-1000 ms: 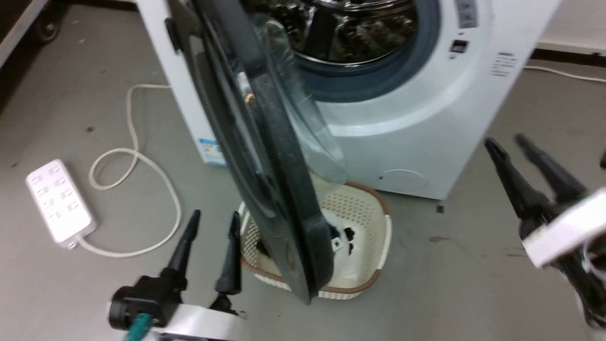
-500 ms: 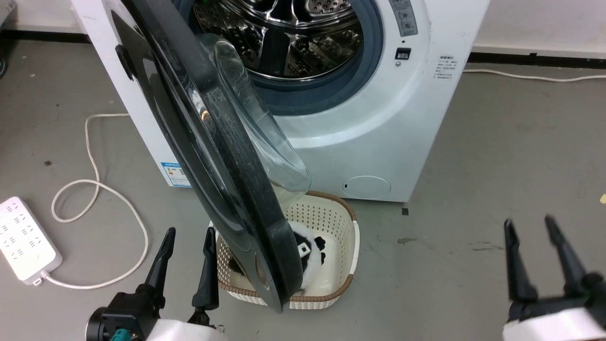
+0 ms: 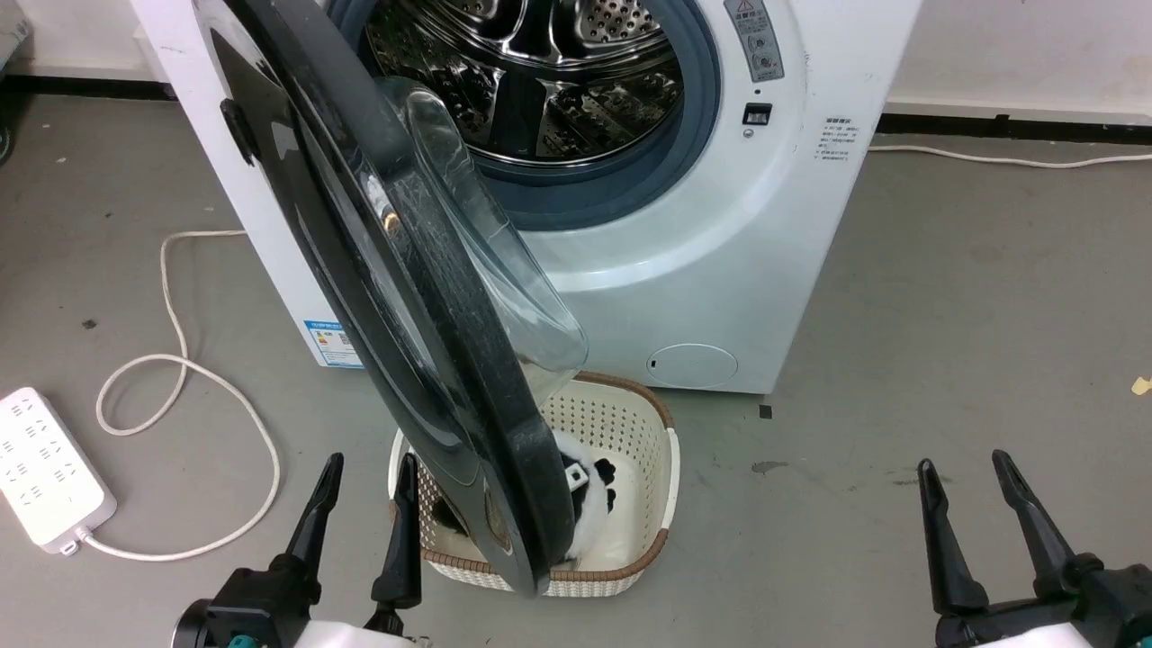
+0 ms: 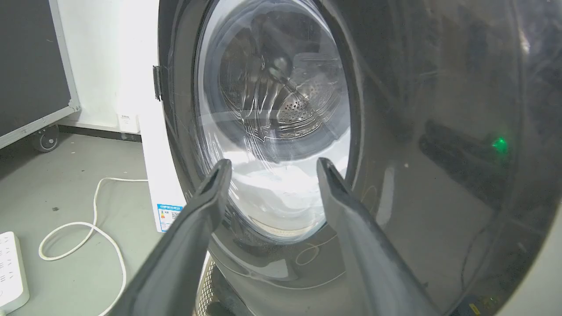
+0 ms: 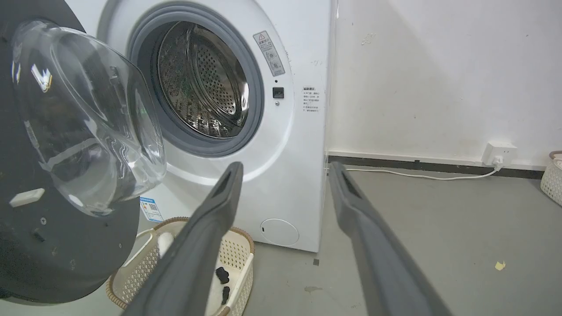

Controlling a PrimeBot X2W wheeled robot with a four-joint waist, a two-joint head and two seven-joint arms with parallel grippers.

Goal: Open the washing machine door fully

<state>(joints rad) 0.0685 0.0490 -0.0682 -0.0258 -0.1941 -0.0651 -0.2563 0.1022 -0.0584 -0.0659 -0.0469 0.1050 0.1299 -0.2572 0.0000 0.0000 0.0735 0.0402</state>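
Change: right gripper (image 3: pixel 961 461) has dropped to a low rest pose; the head camera has shifted too.
Meaning: likely done, arms backing off.
Grippers: it and the left gripper (image 3: pixel 372 459) both spread wide, empty, clear of the door.
Door: washing machine door (image 3: pixel 423 297), glossy black rim and glass bowl, swung out from the washing machine (image 3: pixel 765 270) at its left edge, over the laundry basket (image 3: pixel 664 430); drum mouth (image 3: pixel 540 81) uncovered.

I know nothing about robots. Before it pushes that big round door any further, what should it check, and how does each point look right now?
1. Washing machine door swung off the drum mouth: ok.
2. Door opened fully: cannot tell; it stands out from the machine's front.
3. Left gripper open, empty, facing the door's outer side: ok.
4. Right gripper open, empty, apart from the door: ok.
5. Basket on the floor under the door's lower edge, clearance: cannot tell.
6. Power strip and cable off to the left, apart from both grippers: ok.
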